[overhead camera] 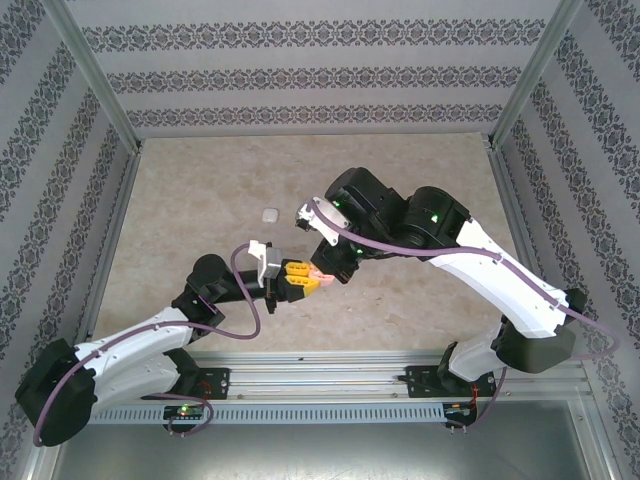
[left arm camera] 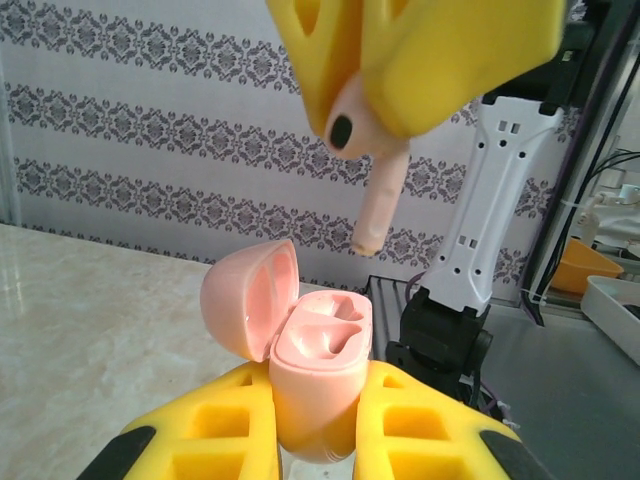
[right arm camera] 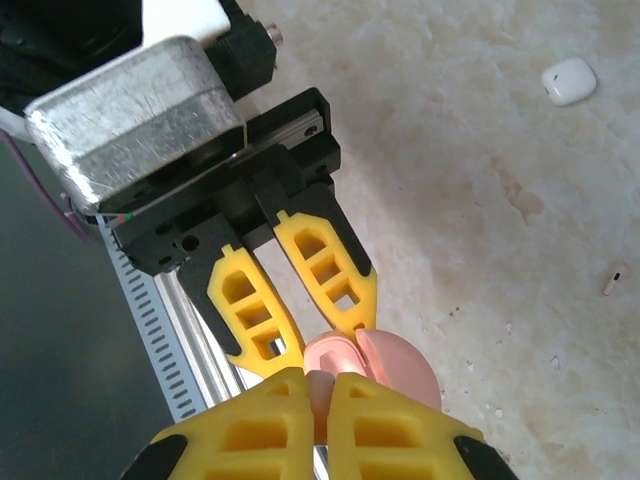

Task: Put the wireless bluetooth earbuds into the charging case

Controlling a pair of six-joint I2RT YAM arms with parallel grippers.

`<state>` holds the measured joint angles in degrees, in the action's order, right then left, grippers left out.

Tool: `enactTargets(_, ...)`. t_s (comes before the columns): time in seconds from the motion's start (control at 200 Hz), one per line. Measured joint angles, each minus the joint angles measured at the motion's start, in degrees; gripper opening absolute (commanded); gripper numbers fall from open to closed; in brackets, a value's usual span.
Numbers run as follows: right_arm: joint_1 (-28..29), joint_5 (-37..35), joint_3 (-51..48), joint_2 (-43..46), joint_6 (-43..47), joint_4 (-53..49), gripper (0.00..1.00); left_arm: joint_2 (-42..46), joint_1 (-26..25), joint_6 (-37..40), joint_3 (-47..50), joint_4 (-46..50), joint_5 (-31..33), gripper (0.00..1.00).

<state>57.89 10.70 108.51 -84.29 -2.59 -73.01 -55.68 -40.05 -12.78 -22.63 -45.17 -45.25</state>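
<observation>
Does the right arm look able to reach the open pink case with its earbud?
Probably yes. The left gripper holds the charging case with its lid swung open, and the right gripper holds an earbud just above the sockets, nothing between.

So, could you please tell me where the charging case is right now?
In the left wrist view the open charging case sits clamped in the left gripper, directly below the earbud held by the right gripper.

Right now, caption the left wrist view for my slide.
Left tool grips the open pink plastic charging case; right tool holds a pale pink earbud stem-down above it.
</observation>
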Motion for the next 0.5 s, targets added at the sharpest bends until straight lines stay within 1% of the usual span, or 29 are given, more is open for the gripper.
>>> enactTargets(0.305,0.02,1.95,0.00,0.00,1.75,-2.29,0.07,1.97,0.04,0.72,-0.02,0.04,-4.11,0.00)
enactTargets(0.505,0.79,2.82,0.00,-0.26,1.95,-2.43,0.06,2.19,0.04,1.55,-0.11,0.13,-4.72,0.00)
